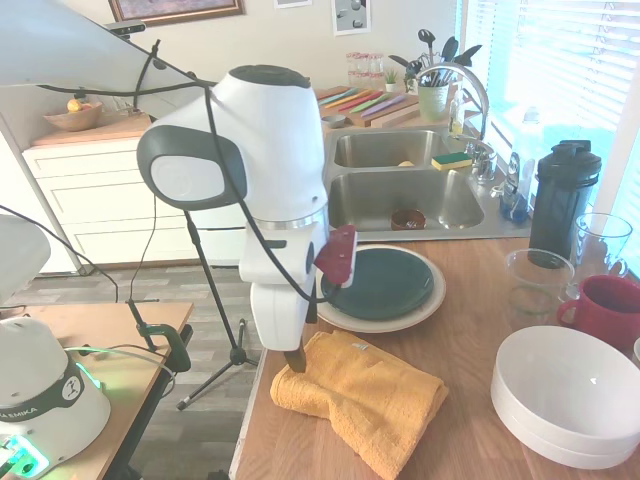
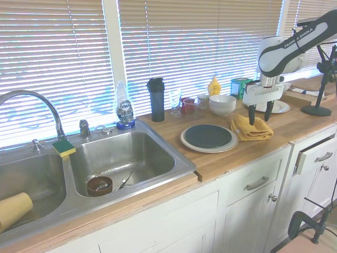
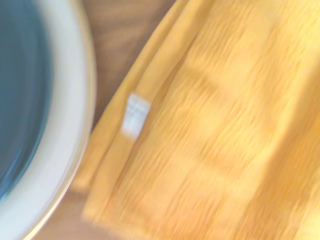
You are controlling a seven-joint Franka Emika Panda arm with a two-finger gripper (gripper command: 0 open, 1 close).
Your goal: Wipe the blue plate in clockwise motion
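The blue plate (image 1: 385,283) rests on a larger cream plate (image 1: 428,308) on the wooden counter. It also shows in the second exterior view, blue plate (image 2: 207,136) on cream plate (image 2: 189,145), and at the edge of the wrist view (image 3: 20,90). Beside the plates lies a folded yellow towel (image 1: 370,395) (image 2: 251,129) (image 3: 215,140). My gripper (image 2: 259,117) hangs open just above the towel's edge nearest the counter's edge, fingers pointing down with nothing between them. In the first exterior view the wrist hides most of the gripper (image 1: 298,360).
Stacked white bowls (image 1: 570,395), a red mug (image 1: 612,308), a clear glass bowl (image 1: 535,280) and a black shaker bottle (image 1: 562,200) stand beyond the towel and plates. The double sink (image 1: 405,195) lies past the plates. The counter's edge (image 1: 255,420) runs right beside the towel.
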